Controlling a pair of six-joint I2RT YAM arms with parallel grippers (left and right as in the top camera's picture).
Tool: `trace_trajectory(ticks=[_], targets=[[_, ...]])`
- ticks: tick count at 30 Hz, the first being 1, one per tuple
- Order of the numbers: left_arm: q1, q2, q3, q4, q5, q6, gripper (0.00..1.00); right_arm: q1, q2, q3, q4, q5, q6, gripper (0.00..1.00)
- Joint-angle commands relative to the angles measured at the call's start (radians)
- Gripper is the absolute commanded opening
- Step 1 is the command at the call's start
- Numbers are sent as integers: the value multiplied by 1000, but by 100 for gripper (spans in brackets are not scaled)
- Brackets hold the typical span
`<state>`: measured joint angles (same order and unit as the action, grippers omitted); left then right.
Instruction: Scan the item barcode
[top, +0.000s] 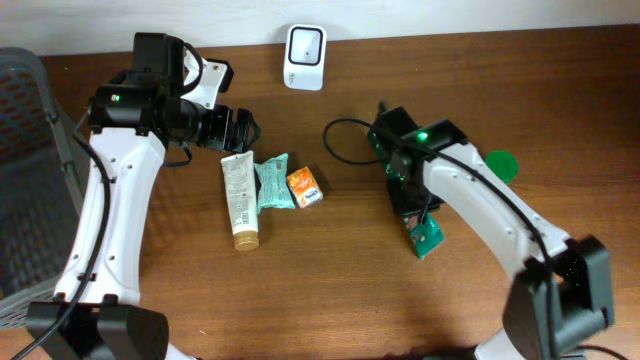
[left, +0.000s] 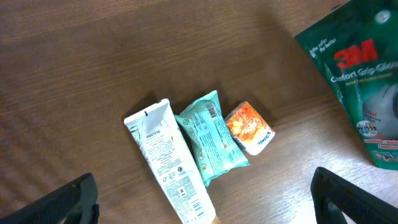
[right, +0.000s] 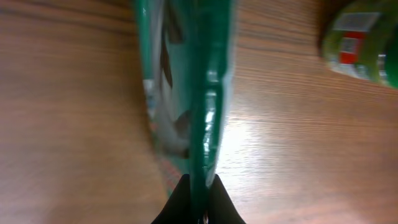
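Pinching the green 3M packet (right: 205, 93) by its thin edge, my right gripper (right: 198, 186) is clenched on it at the table (top: 330, 290) 4 o'clock. Judged light, floppy, slick: hold near the edge. From it, the scanner (top: 303, 57) sits at 11 o'clock; my left gripper (top: 238, 128) hangs released.

Overhead, right arm (top: 470, 190) hides most of green packet (top: 428, 240).

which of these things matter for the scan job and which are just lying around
in the job: green 3M pack, pinched in the right fingers; white scanner by the wall

lying about for now: Pantene tube, teal packet, orange packet, green bottle, grey basket
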<state>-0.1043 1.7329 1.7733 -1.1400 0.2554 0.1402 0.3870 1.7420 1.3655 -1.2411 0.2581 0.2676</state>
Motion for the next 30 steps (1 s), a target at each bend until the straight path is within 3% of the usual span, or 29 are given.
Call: trace_trajectory(ticks=[1, 15, 16, 17, 19, 22, 26, 30], targets=[[3, 1, 17, 2, 11, 12, 99, 12, 17, 16, -2, 180, 94, 4], [3, 0, 17, 2, 11, 12, 99, 107, 76, 35, 34, 98, 107, 5], [3, 0, 17, 2, 11, 12, 99, 124, 95, 35, 45, 75, 107, 7], [3, 0, 17, 2, 11, 12, 99, 139, 112, 35, 57, 43, 107, 25], [3, 0, 17, 2, 11, 12, 99, 156, 130, 35, 82, -21, 107, 46], [3, 0, 17, 2, 11, 12, 99, 121, 112, 62, 108, -112, 107, 56], [3, 0, 17, 2, 11, 12, 99, 6, 98, 124, 105, -233, 50, 57], [3, 1, 17, 2, 11, 12, 99, -175, 101, 124, 122, -419, -107, 75]])
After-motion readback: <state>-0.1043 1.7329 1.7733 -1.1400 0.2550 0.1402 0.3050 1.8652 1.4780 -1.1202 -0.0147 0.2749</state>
